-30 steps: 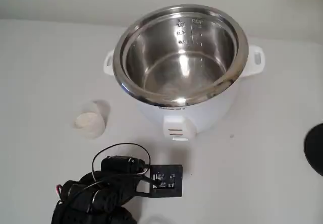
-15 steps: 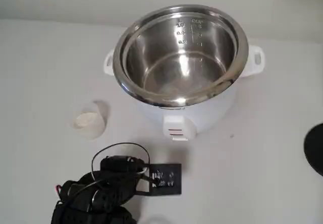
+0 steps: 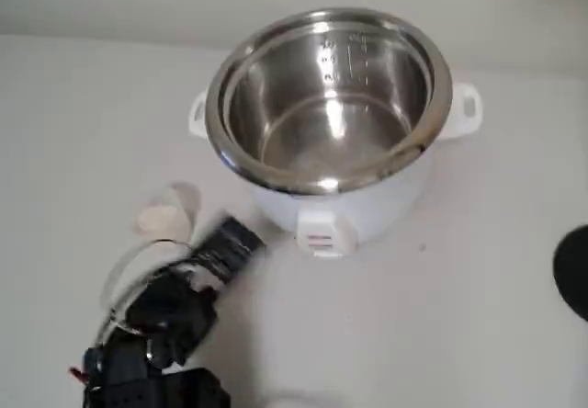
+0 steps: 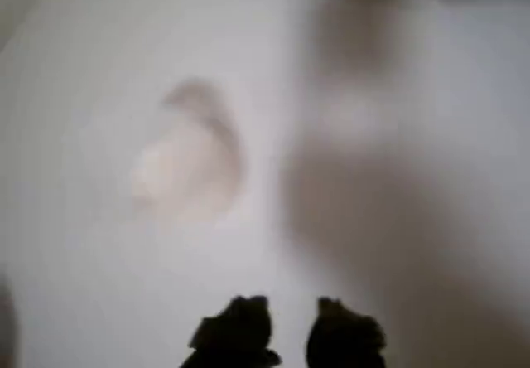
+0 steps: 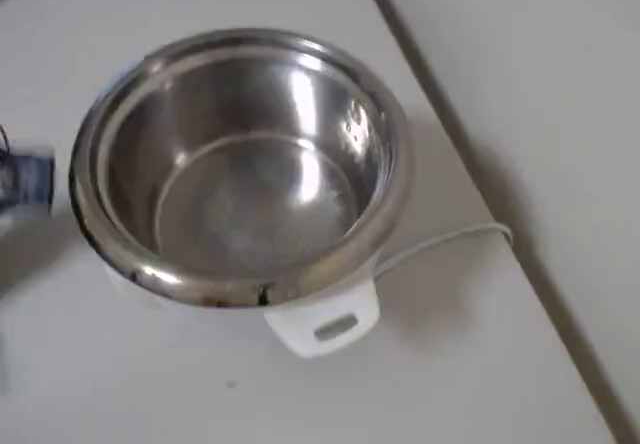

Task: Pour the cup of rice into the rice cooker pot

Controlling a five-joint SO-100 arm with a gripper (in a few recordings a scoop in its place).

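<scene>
The rice cooker pot is a wide shiny steel bowl in a white body, standing at the back middle of the white table; its inside looks bare. The cup is small and translucent, standing left of the cooker's front with white rice in it, blurred in the wrist view. My black arm reaches up from the bottom left, its motion-blurred front end just right of the cup. My gripper shows two dark fingertips a small gap apart, holding nothing, with the cup ahead and to the left.
A white cord runs from the cooker toward the table's edge on the right of the overhead view. A black round object sits at the right edge of the fixed view.
The arm has unfolded from the bottom and swung up and left toward the cup, blurring as it moves. The cup and the cooker have stayed put.
</scene>
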